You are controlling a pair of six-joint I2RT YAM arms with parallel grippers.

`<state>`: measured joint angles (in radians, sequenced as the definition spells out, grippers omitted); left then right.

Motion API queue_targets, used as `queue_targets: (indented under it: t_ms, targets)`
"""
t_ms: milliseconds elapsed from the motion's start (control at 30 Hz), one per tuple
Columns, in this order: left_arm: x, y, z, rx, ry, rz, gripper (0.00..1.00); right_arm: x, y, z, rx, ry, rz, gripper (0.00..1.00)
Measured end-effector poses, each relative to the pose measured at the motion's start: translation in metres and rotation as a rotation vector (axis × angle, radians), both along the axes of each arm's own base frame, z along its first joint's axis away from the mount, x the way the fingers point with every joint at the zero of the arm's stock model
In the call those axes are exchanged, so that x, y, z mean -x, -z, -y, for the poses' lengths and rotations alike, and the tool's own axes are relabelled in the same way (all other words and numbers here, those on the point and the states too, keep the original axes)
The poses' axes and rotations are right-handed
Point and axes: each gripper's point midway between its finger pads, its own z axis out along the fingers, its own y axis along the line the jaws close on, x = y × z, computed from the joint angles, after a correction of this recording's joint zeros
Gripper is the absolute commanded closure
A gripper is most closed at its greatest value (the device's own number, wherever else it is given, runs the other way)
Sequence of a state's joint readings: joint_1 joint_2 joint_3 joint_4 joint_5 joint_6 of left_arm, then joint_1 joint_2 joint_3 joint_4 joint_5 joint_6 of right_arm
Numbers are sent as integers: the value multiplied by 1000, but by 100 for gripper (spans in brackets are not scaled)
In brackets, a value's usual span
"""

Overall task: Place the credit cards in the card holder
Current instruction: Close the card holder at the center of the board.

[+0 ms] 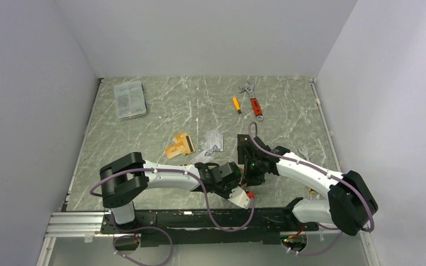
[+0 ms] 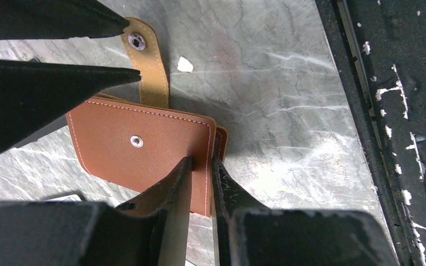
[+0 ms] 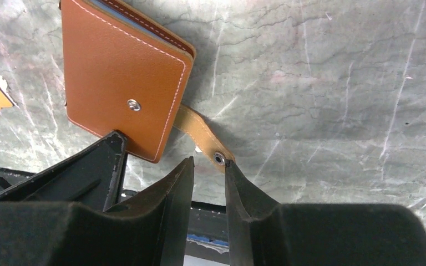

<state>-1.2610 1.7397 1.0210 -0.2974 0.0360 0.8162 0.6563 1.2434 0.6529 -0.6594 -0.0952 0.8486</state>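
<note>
While left tool (image 2: 201,162) pinches one card holder (image 2: 116,158), right tool (image 3: 208,162) slightly spread, beside snap tab (image 3: 198,130).

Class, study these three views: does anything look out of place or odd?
The card holder is closed, yet its snap tab is unfastened and sticks out loose past the cover, away from its stud.

Nothing can be read in any of the three views; the print on the silver-grey credit cards (image 1: 213,139) is too small and blurred to make out; the brown face of the card holder (image 2: 144,149) carries only white stitching, with no legible lettering or brand.
</note>
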Motion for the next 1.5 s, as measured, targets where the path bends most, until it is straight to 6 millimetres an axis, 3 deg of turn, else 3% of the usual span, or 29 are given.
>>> queue_targets:
  t_ms: [567,900,1133,1500]
  targets:
    - [1,-1,0,-1,-12,-14,78,4,2,14,62,-5,2,69]
    - [1,-1,0,-1,-15,-16,79,6,4,8,17,18,0,99]
    - [1,-1,0,-2,-16,-15,79,10,5,3,-30,37,-13,100]
    - [1,-1,0,-2,-16,-15,79,-12,-12,-20,-172,72,12,100]
